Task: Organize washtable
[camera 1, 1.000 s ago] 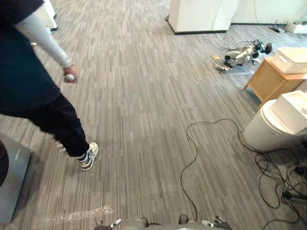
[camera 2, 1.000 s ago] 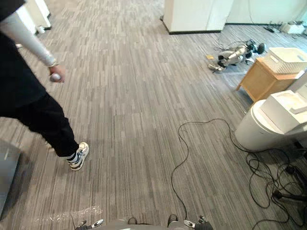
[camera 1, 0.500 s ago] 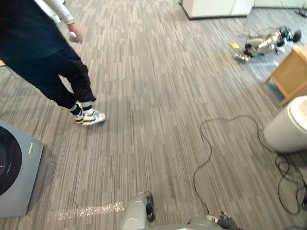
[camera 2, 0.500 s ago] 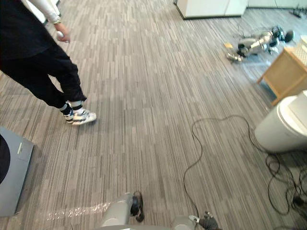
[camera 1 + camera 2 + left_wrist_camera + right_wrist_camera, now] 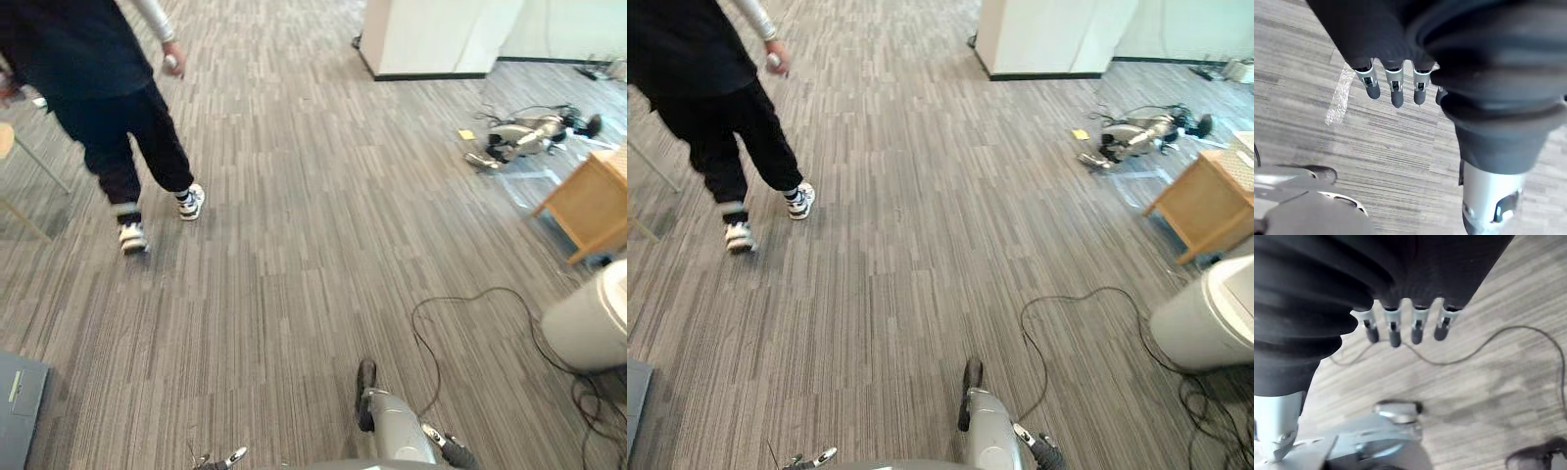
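Right now my left hand (image 5: 1397, 93) and right hand (image 5: 1393, 333) both hang over bare carpet (image 5: 294, 245), fingers straight and nothing in them. I can't tell for sure which thing is the washtable; my best guess is the wooden stand (image 5: 593, 201) at far right, well apart from both hands, just beyond a white tub (image 5: 588, 328). Walking there, I could clip the tub, or the person (image 5: 98, 88) ahead on the left could step across my path.
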Robot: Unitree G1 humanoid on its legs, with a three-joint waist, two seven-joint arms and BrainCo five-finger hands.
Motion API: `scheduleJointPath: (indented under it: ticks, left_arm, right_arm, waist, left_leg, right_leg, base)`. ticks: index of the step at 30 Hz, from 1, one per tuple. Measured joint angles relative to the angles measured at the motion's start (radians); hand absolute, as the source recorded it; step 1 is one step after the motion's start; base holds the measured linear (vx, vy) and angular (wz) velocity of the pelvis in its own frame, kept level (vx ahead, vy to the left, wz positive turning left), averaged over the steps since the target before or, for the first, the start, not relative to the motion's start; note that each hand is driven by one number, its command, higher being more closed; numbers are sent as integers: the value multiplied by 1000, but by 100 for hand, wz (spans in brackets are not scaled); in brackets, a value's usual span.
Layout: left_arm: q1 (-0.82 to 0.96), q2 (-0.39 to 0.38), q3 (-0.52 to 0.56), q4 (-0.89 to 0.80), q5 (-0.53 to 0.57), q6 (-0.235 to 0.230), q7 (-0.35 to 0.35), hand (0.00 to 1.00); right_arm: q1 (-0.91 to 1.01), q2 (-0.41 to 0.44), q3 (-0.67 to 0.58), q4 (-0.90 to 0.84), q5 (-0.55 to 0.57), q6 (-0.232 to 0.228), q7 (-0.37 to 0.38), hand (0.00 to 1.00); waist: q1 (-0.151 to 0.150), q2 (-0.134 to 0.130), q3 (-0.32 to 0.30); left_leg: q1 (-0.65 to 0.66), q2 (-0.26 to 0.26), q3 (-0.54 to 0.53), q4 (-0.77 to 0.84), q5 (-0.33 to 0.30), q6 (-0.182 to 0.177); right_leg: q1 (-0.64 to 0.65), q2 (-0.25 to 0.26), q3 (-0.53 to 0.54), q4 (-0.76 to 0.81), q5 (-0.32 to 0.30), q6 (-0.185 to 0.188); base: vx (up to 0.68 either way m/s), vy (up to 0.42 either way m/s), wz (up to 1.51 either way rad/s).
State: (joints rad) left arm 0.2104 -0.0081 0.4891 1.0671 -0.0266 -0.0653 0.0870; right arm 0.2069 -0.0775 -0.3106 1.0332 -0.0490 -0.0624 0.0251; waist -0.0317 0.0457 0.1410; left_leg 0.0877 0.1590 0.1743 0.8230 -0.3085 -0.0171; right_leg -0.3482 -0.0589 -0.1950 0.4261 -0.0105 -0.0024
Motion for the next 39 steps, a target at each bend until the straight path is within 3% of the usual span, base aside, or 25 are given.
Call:
scheduleJointPath:
  ticks: [1, 2, 3, 5, 7, 8, 9, 10, 11, 12, 13, 14, 15, 17, 18, 20, 21, 22, 23, 24, 28, 31, 33, 34, 39]
  left_arm:
    - [8, -20, 23, -3, 0, 1, 0, 0]
    - [31, -51, 66, -1, -1, 8, -1, 0]
    - [34, -51, 68, 12, -4, 18, 0, 0]
    - [24, -39, 61, -1, -3, 16, 0, 0]
    - [28, -21, 24, -10, -3, 9, 1, 0]
    - [28, -20, 19, -12, -3, 9, 1, 0]
    - [24, -15, -2, -16, -3, 9, 1, 0]
    - [24, -3, -29, -16, -2, 6, 1, 0]
    - [25, -3, -31, -16, -2, 5, 1, 0]
    - [29, -5, -55, -12, -2, 5, 3, 0]
    - [38, 2, -68, -11, -2, 3, 0, 0]
    - [41, 4, -70, -11, -3, 1, 1, 0]
    - [39, 18, -91, -9, -3, 1, 1, 0]
    - [27, 47, -95, 13, -3, 2, -1, 0]
    - [15, 65, -99, 34, -5, 4, 0, 0]
    - [9, 74, -107, 43, -10, 12, 0, 0]
    - [7, 81, -127, 42, -10, 11, -1, 0]
    - [4, 88, -139, 42, -10, 11, -1, 0]
    - [-1, 91, -149, 34, -10, 10, -1, 0]
    - [-8, 88, -150, 24, -10, 10, -1, 0]
    - [-33, 71, -146, 22, -9, 4, -1, 0]
    - [-18, 76, -129, 21, -9, 2, 1, 0]
    - [-4, 63, -124, 23, 0, 2, 2, 0]
    - [2, 42, -124, 23, 2, 1, 1, 0]
    - [5, 33, -125, 24, 2, 2, 1, 0]
  right_arm:
    - [-1, -15, 3, -6, 0, 0, -1, 0]
    - [-1, -28, 15, -27, 0, 0, -3, 0]
    - [-12, -23, 13, -25, 2, -4, -7, 0]
    - [-47, -19, 14, 11, 2, 0, -22, 0]
    - [-79, -4, 13, 15, 9, 0, -25, 0]
    - [-83, -3, 12, 16, 9, -1, -25, 0]
    - [-101, -3, 6, 26, 9, 0, -25, 0]
    - [-119, 1, 6, 32, 8, -2, -25, 0]
    - [-122, 1, 6, 34, 8, -3, -25, 0]
    - [-129, -7, 4, 42, 7, -5, -26, 0]
    - [-132, -9, 14, 50, 7, -1, -27, 0]
    - [-133, 0, 15, 54, 7, -2, -27, 0]
    - [-127, 10, 14, 64, 8, -4, -22, 0]
    - [-133, 16, 12, 84, 7, -8, -21, 0]
    - [-133, 22, 10, 92, 7, -5, -20, 0]
    - [-133, 18, 6, 93, 8, -5, -12, 0]
    - [-131, 12, 6, 93, 7, -5, -2, 0]
    - [-130, 11, 8, 92, 7, -5, 0, 0]
    - [-130, 9, 12, 90, 7, -5, 0, 0]
    - [-127, 4, 14, 84, 7, -5, 0, 0]
    - [-127, -8, 15, 83, 7, 0, -1, 0]
    - [-105, 11, 18, 82, -5, 1, -1, 0]
    - [-97, -7, 46, 88, -31, 1, 0, 0]
    - [-93, -28, 59, 88, -50, 0, 0, 0]
    - [-88, -41, 79, 103, -58, 1, -1, 0]
  waist:
    - [6, 31, -4]
    - [26, 48, 0]
    - [38, 33, 10]
    - [55, 3, 22]
    - [62, -27, 32]
    - [63, -28, 33]
    - [74, -29, 34]
    - [80, -35, 37]
    - [82, -34, 37]
    - [76, -18, 35]
    - [89, -33, 25]
    - [95, -36, 13]
    - [92, -58, -4]
    - [75, -90, -16]
    - [73, -107, -6]
    - [71, -109, -1]
    - [70, -99, 5]
    - [71, -99, 5]
    - [68, -94, 4]
    - [67, -82, 1]
    - [46, -60, -3]
    - [54, -91, -18]
    - [59, -63, -40]
    - [57, -31, -60]
    - [48, -20, -60]
  left_leg:
    - [-43, 53, 14, 106, 97, 23]
    - [-82, 146, 72, 232, 384, 81]
    - [-153, 181, 78, 347, 338, 84]
    - [-263, 169, 83, 392, 195, 40]
    - [-375, 119, 117, 228, 115, 9]
    - [-385, 113, 123, 189, 109, 4]
    - [-416, 84, 136, 2, 105, -3]
    - [-433, 34, 117, -282, 127, -27]
    - [-435, 25, 107, -340, 136, -41]
    - [-433, 9, 52, -510, 206, -59]
    - [-426, -14, 40, -485, 305, -42]
    - [-434, -36, 34, -447, 299, -24]
    - [-468, -59, 20, -368, 250, 37]
    - [-478, -94, 28, -300, 171, 74]
    - [-441, -113, 52, -282, 126, 95]
    - [-350, -126, 66, -269, 71, 123]
    - [-272, -132, 69, -297, 53, 126]
    - [-228, -136, 72, -329, 52, 125]
    - [-153, -142, 74, -403, 57, 120]
    - [-110, -141, 74, -449, 58, 118]
    - [-66, -140, 39, -492, 48, 98]
    - [-23, -156, 9, -491, 14, 39]
    - [1, -121, -13, -494, 0, 14]
    - [13, -89, -26, -518, -6, 3]
    - [73, -61, -37, -605, 24, -44]
  right_leg:
    - [31, 29, -2, -4, -26, -5]
    - [98, 76, 19, -21, -69, -24]
    - [174, 88, 34, -54, -99, -40]
    - [283, 83, 65, -133, -103, -45]
    - [420, 59, 89, -239, -103, -45]
    - [435, 56, 91, -251, -103, -45]
    - [480, 43, 105, -287, -111, -32]
    - [533, 16, 119, -310, -170, 3]
    - [544, 11, 118, -313, -185, 13]
    - [578, 6, 124, -314, -238, 24]
    - [600, -17, 152, -294, -292, 13]
    - [599, -33, 163, -274, -320, -6]
    - [562, -52, 184, -191, -331, -19]
    - [466, -92, 200, 53, -317, 32]
    - [383, -122, 226, 277, -260, 145]
    - [289, -141, 220, 568, -201, 238]
    - [254, -152, 164, 657, -216, 176]
    - [242, -153, 135, 663, -230, 151]
    - [219, -151, 79, 603, -265, 100]
    - [203, -150, 22, 478, -289, 81]
    - [150, -147, 3, 73, -259, 82]
    - [181, -130, 60, -103, 9, 81]
    - [217, -106, 39, -121, -12, 84]
    - [248, -67, 17, -187, -7, 76]
    - [324, -27, -7, -282, 13, 56]
  base:
    - [592, -113, -30]
    - [909, -152, -51]
    - [897, -142, -52]
    - [687, -114, -35]
    - [653, -48, -36]
    - [664, 36, -40]
    - [540, 102, -51]
    - [531, 128, -50]
    - [517, 197, -38]
    - [522, 262, -35]
    - [530, 288, -40]
    - [564, 274, -43]
    - [577, 280, -11]
    - [585, 289, 12]
    - [464, 217, 8]
    - [606, 230, -14]
    - [533, 180, -21]
    - [554, 158, -18]
    - [348, 74, -10]
    - [400, 81, -6]
    - [278, -10, 26]
    - [295, -145, 36]
    - [283, -205, 15]
    - [237, -143, 10]
    - [121, -94, 5]
